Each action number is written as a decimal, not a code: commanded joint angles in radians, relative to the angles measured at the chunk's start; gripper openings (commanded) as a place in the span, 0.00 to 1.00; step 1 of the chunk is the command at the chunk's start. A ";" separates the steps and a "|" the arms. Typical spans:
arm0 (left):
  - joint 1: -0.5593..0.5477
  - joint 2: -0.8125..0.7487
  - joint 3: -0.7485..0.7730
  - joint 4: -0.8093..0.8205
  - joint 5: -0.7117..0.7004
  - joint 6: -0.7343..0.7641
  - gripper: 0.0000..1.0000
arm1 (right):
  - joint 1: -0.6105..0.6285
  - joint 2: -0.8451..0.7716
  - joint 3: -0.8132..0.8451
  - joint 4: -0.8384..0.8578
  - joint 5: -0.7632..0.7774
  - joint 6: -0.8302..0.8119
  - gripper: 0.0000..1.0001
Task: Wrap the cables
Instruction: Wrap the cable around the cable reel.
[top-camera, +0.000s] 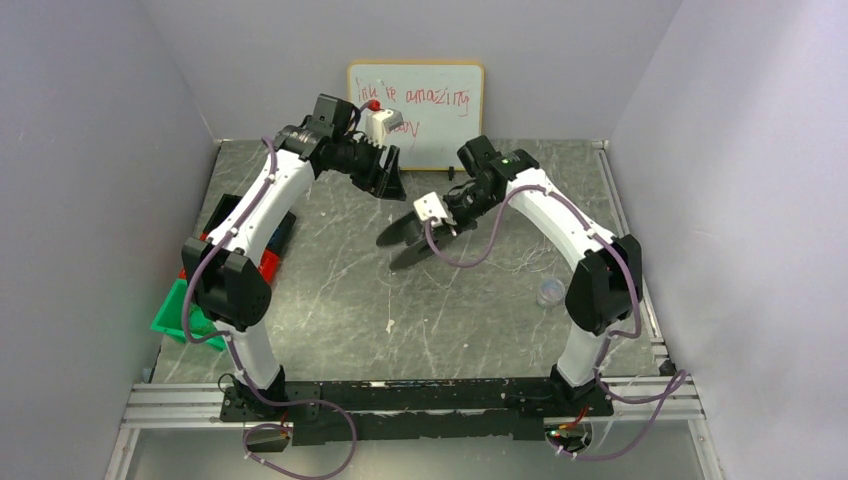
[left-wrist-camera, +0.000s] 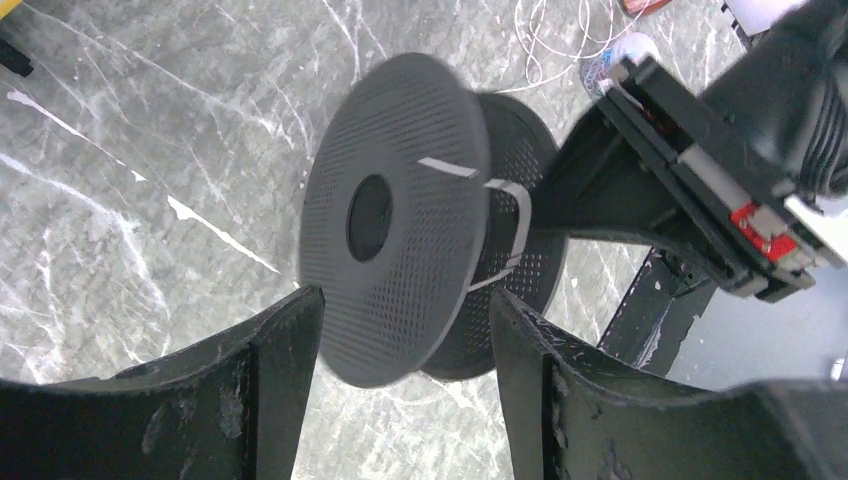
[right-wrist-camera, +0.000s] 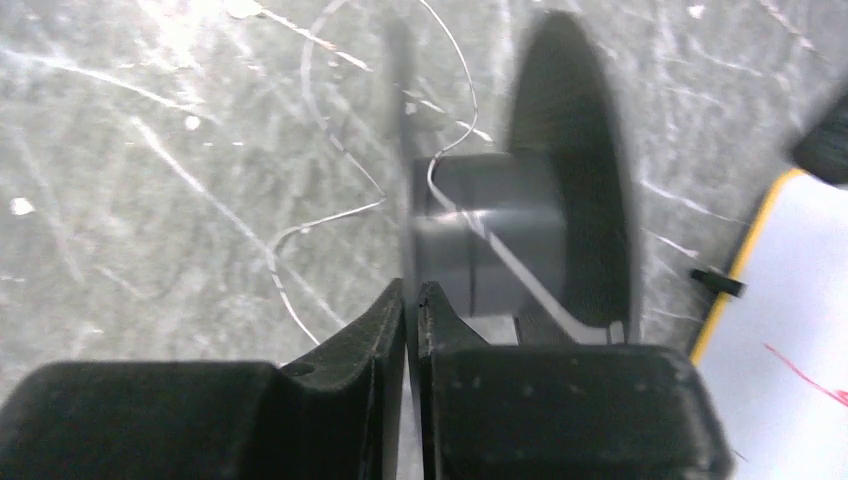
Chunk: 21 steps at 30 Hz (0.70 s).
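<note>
The black two-flanged spool (left-wrist-camera: 400, 220) hangs above the table, held by my right gripper (right-wrist-camera: 411, 290), whose jaws are shut on the edge of one thin flange (right-wrist-camera: 400, 150). A thin whitish cable (right-wrist-camera: 330, 215) runs from the spool's hub (right-wrist-camera: 480, 230) down in loose curls onto the table. More cable lies in a tangle (left-wrist-camera: 550, 40) on the far side. My left gripper (left-wrist-camera: 405, 340) is open and empty, its fingers above and behind the spool, short of the near flange, not touching it. From above, the spool (top-camera: 400, 238) sits between the left gripper (top-camera: 392, 185) and the right gripper (top-camera: 425, 232).
A whiteboard (top-camera: 415, 115) leans on the back wall. A green bin (top-camera: 180, 310) and red and black items (top-camera: 268, 262) lie at the left edge. A small clear cup (top-camera: 549, 291) stands at the right, with faint cable loops (top-camera: 520, 262) beside it.
</note>
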 joint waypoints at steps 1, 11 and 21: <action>0.002 0.007 0.054 0.029 0.033 -0.003 0.67 | 0.024 -0.091 -0.100 0.012 0.003 -0.058 0.08; -0.066 0.001 0.053 0.075 0.012 0.010 0.68 | 0.053 -0.231 -0.274 0.158 0.021 -0.022 0.00; -0.194 0.052 0.039 0.092 -0.009 -0.040 0.68 | 0.064 -0.251 -0.250 0.152 -0.004 0.031 0.00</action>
